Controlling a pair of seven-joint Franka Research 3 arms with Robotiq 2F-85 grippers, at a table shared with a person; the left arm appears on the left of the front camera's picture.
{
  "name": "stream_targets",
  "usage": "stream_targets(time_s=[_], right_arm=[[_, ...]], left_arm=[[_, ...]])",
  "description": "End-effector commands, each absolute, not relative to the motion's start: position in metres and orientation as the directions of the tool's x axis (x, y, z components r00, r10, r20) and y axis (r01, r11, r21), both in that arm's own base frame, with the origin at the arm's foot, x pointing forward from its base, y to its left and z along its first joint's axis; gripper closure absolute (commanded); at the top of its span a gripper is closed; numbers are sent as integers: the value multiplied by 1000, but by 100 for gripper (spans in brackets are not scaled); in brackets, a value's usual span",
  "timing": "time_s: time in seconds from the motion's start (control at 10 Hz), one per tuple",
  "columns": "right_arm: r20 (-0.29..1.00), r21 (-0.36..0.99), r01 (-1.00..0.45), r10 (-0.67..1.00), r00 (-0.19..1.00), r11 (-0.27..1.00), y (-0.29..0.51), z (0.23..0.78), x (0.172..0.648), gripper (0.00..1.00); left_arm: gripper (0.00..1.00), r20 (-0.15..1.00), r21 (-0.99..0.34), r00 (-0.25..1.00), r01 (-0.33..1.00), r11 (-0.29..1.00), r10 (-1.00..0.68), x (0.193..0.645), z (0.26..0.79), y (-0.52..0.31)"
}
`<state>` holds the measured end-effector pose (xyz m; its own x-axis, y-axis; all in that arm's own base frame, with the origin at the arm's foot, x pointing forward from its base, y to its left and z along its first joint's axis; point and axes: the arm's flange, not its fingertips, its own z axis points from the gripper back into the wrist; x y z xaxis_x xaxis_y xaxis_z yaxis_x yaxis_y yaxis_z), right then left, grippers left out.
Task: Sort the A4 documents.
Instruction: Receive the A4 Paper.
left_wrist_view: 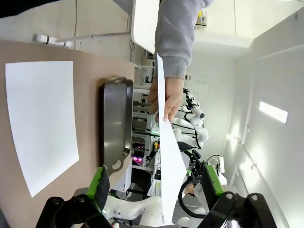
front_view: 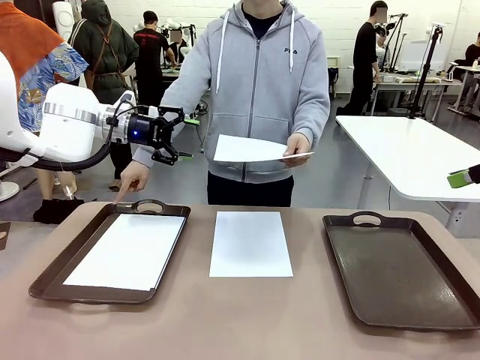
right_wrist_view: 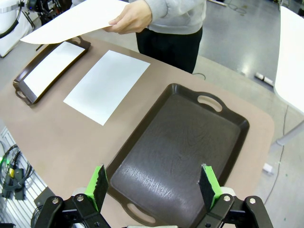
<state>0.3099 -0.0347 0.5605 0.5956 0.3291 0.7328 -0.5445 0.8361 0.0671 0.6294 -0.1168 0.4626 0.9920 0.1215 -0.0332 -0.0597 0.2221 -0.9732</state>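
One white A4 document lies in the left dark brown tray. Another A4 document lies on the bare table between the trays. The person holds a further sheet level in one hand above the far edge and points at the left tray with the other hand. My left gripper hangs open just left of that held sheet. In the left wrist view the held sheet runs edge-on between the fingers of the left gripper, touching neither. My right gripper is open above the empty right tray.
The right tray takes up the table's right side. A white table stands behind at the right. Other people stand in the background. The table's near strip is bare.
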Motion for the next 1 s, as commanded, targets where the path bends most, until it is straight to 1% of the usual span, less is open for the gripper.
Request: stream_targets(time_s=[0.0,0.3,0.9], right_arm=[[735,78,-553,327,594,829,-34,559,311,0],[735,78,-553,327,594,829,-34,559,311,0],[735,78,-553,327,594,829,-34,559,311,0]], left_arm=[[0,-94,-979,992,-108,174,86,642,464,-131],[0,-104,-978,994,-106,180,20,640,462,-156],[0,-118,-987,992,-113,112,-38,644,463,-184]])
